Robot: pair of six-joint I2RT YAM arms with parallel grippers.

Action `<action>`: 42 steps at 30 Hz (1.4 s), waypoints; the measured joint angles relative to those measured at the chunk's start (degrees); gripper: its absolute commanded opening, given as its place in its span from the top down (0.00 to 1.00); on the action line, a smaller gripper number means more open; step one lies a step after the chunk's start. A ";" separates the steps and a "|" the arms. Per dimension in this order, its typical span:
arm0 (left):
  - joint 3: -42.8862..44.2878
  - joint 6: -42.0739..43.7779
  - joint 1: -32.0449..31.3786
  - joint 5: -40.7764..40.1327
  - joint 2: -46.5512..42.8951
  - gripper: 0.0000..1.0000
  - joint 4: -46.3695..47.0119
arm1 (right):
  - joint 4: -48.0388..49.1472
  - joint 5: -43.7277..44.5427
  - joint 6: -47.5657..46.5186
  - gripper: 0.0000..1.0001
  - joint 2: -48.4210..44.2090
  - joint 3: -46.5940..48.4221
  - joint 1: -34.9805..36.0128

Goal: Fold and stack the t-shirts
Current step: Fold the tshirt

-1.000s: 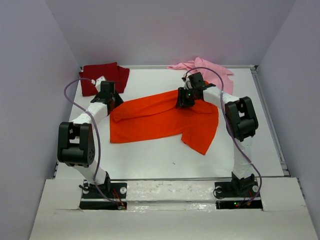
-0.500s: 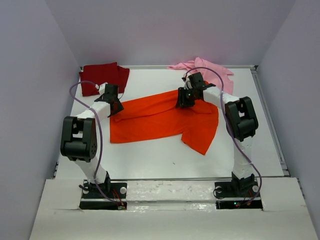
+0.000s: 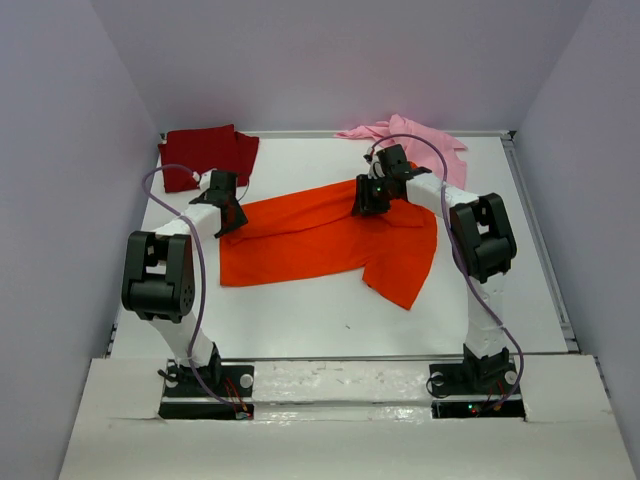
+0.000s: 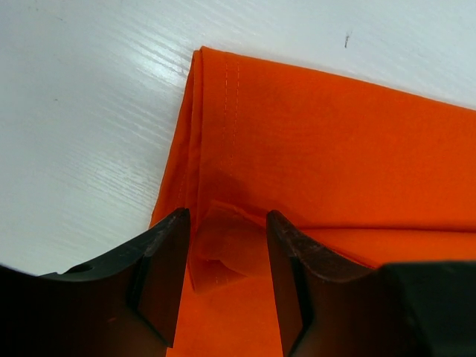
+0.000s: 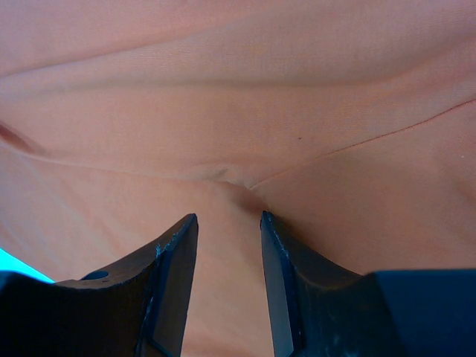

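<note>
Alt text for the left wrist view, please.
Two dark jaws straddle a small raised fold at the corner of a bright orange t-shirt, with a gap between them. The shirt's stitched hem runs up to a corner on the white table, which fills the view's left side.

Top cam looks down from behind arm bases; wrist cams close-up, all sharing orange tee (image 3: 320, 235).

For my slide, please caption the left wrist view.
Left jaws straddle a raised fold near the orange t-shirt corner.

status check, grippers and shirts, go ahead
Left gripper open over orange shirt corner. Right gripper open, pressed into its cloth. Red shirt, pink shirt back. Nothing blocking.
</note>
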 measured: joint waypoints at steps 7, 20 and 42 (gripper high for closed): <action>-0.57 0.57 0.00 0.85 0.00 0.71 -0.20 | 0.00 0.04 0.00 0.55 0.00 0.00 0.00; -2.71 1.97 0.00 3.21 -0.07 1.00 0.74 | 0.00 0.28 0.02 0.55 0.00 0.00 -0.39; -0.81 5.25 0.11 4.22 -12.52 1.00 -0.98 | 0.02 0.50 0.02 0.55 0.00 0.00 -0.39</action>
